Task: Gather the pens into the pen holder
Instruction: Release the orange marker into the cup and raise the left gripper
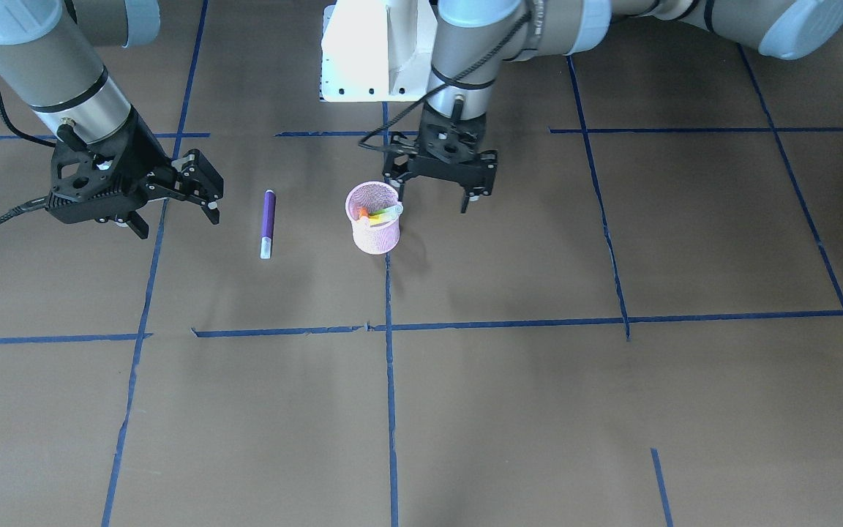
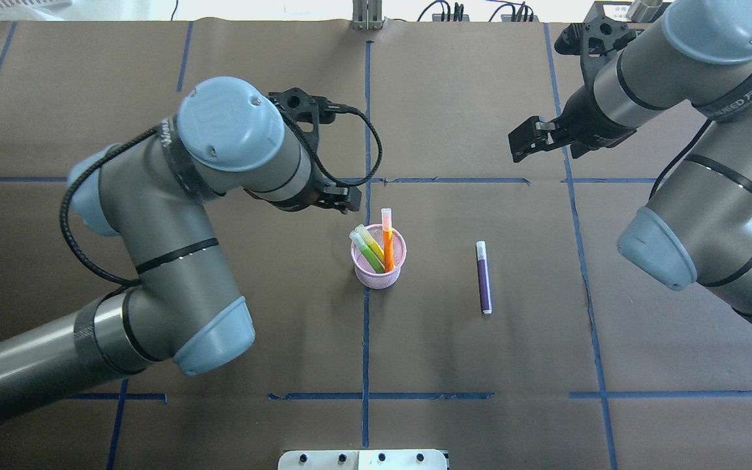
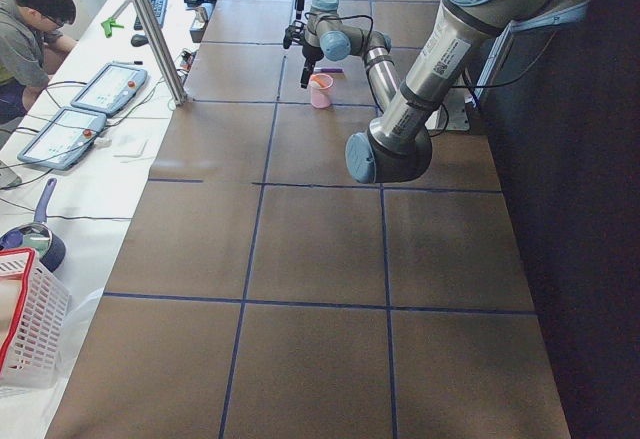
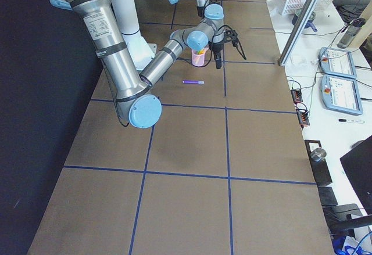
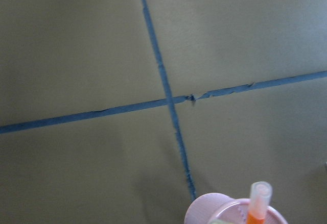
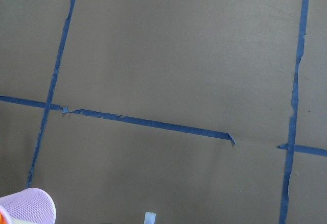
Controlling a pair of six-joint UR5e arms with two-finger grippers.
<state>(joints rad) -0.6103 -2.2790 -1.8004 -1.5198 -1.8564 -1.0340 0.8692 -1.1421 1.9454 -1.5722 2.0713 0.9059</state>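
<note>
Now the purple pen is lying flat, right of the pen holder, long axis running near-to-far with its cap far, while the right gripper, jaws spread and empty, is hovering beyond it to the far right, seemingly nearer than the equally spread left gripper.

Soft, even light fills the fixed views, casting only faint, blurred shadows on the brown surface beside the pen holder, while the white base plate glares overexposed and both wrist views look dimmer and slightly soft.
</note>
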